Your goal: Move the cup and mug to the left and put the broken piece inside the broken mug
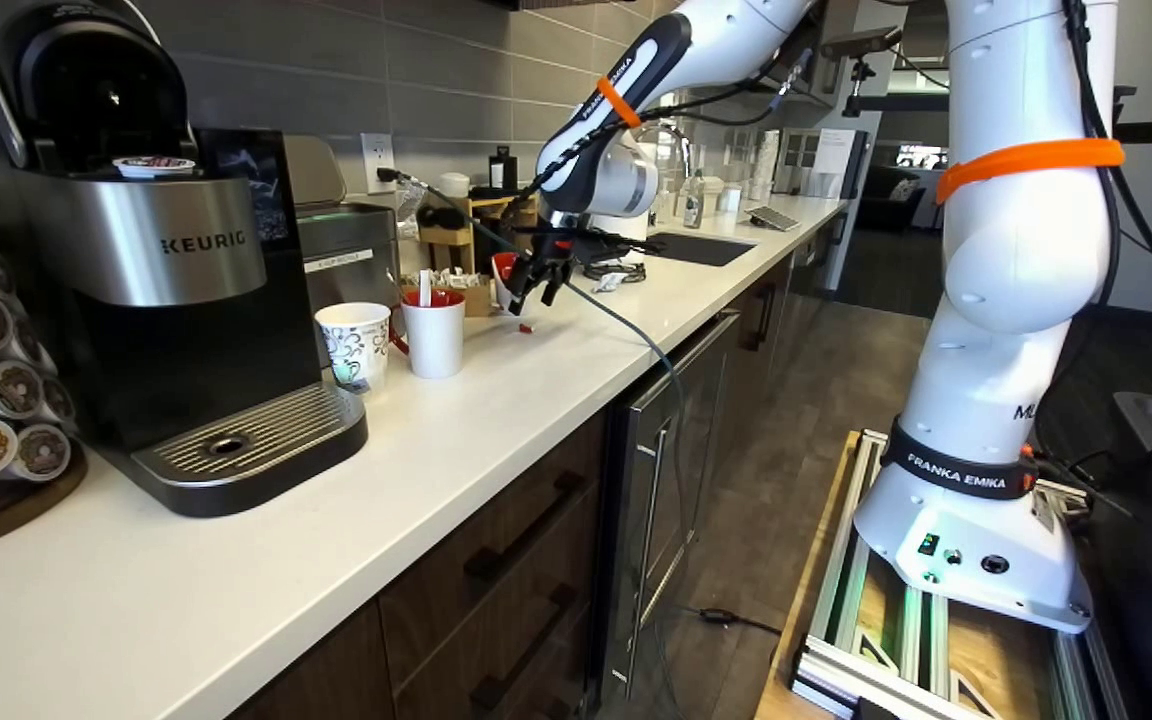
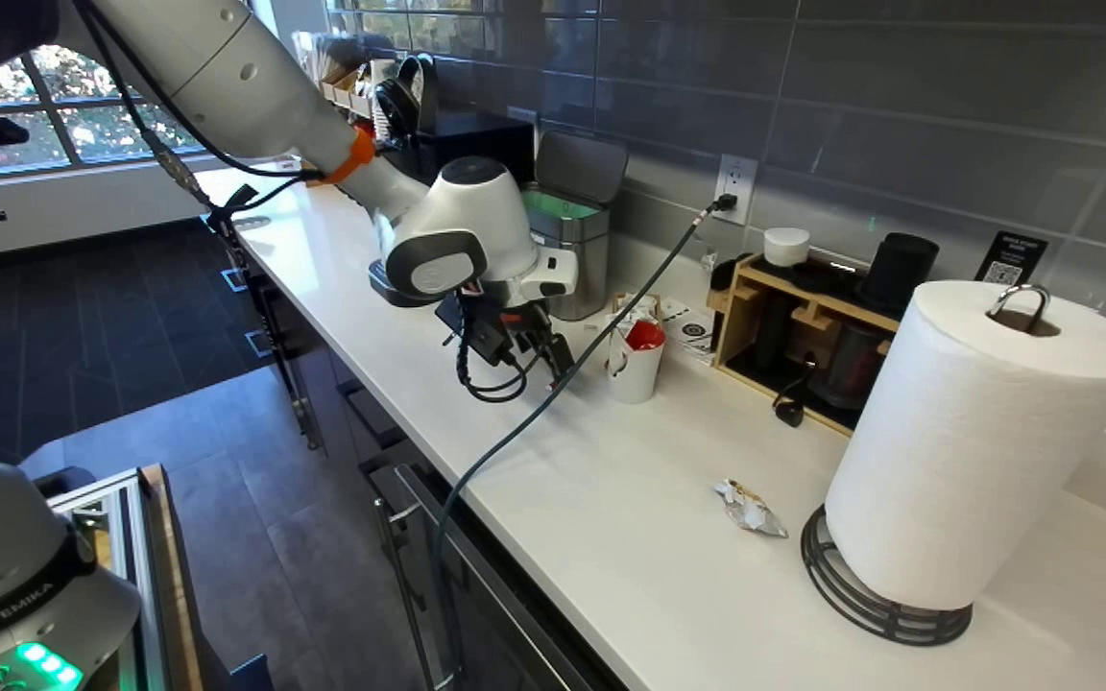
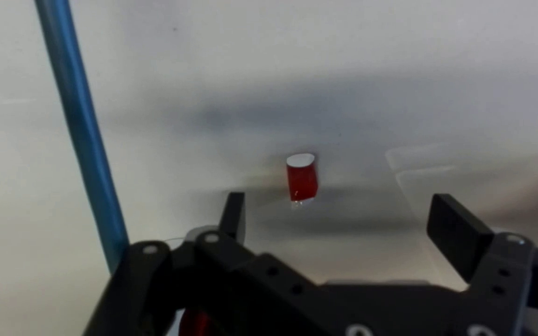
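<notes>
Piece (image 3: 302, 183), broken, wrist view: short red stub, glossy-sided, with pale end face; lies on the smooth white counter (image 3: 390, 107) ahead of the gripper (image 3: 339, 200), left of its midline. Jaws spread wide, nothing held — picking up the piece is, by judgement, the step in hand; next move calls for centring, lowering and closing on it.

Cup (image 1: 354, 345), in an exterior view: flared, paper-looking, scroll-printed, teal mark. Mug (image 1: 438, 345), just beside it: straight-sided, white, red-lined. Both stand left of the piece and nearer — that part of the task looks done.

Companion mug (image 2: 635, 374), in an exterior view: white, tapered, red-lined, ceramic-looking, right of the gripper; presumably the broken one. Foil wrapper (image 2: 750, 509): crumpled, shiny.
</notes>
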